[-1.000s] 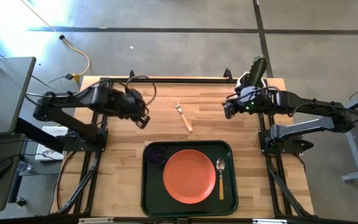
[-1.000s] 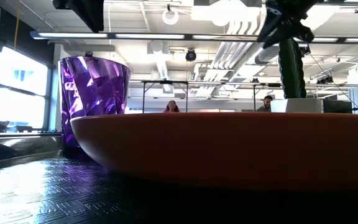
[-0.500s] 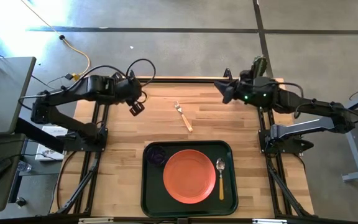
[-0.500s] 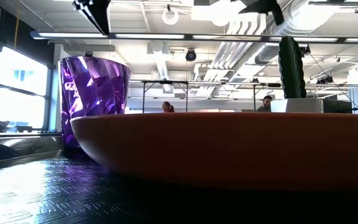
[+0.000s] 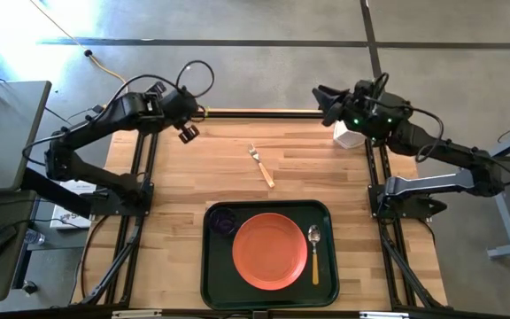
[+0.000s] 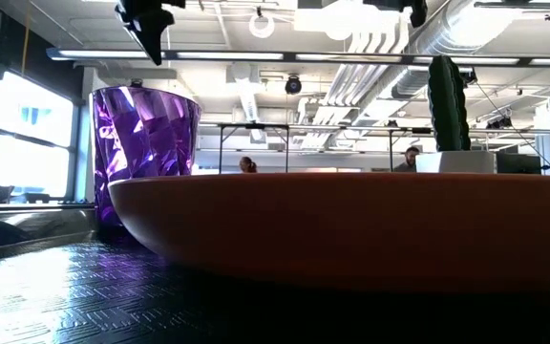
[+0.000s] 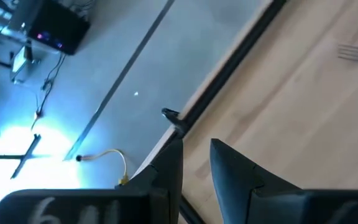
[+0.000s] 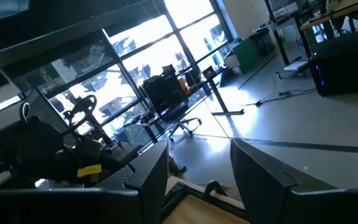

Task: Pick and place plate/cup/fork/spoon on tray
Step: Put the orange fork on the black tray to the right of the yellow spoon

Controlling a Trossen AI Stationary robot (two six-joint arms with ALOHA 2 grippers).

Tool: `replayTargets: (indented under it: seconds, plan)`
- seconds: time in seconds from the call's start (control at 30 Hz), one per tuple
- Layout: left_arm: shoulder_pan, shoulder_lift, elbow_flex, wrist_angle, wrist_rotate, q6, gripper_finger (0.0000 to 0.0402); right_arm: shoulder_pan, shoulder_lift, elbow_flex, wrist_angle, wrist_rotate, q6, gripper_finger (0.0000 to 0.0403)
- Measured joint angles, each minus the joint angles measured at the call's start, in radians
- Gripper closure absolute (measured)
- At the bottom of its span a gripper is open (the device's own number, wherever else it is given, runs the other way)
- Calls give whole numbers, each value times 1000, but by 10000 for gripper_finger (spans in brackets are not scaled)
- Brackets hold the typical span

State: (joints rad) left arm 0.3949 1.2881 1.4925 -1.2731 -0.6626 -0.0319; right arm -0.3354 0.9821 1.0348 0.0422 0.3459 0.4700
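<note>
Fork lies flat on the worktop, outside the tray on its far side, between both grippers. Plate, cup and spoon sit in the tray. Left gripper narrowly parted, empty; right gripper parted, empty.

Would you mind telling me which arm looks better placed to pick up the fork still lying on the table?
Probably the left. The fork lies off the tray, slightly nearer the left gripper, and shows in its wrist view. The right gripper points off the table's far edge.
</note>
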Motion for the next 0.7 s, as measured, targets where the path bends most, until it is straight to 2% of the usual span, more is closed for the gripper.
replayTargets:
  seconds: [0.17,0.33,0.43,0.57,0.7]
  plan:
    - [80,0,0,3,7,-8,330,-72,28,15,-9,-104,-9,238]
    - [150,0,0,11,24,-78,330,-115,125,120,-56,-211,-81,238]
    - [199,0,0,11,30,-163,330,-116,205,224,-190,-225,-94,238]
    - [248,0,0,11,30,-260,330,-116,324,379,-463,-226,-63,238]
    - [280,0,0,11,31,-265,330,-115,446,501,-699,-227,11,238]
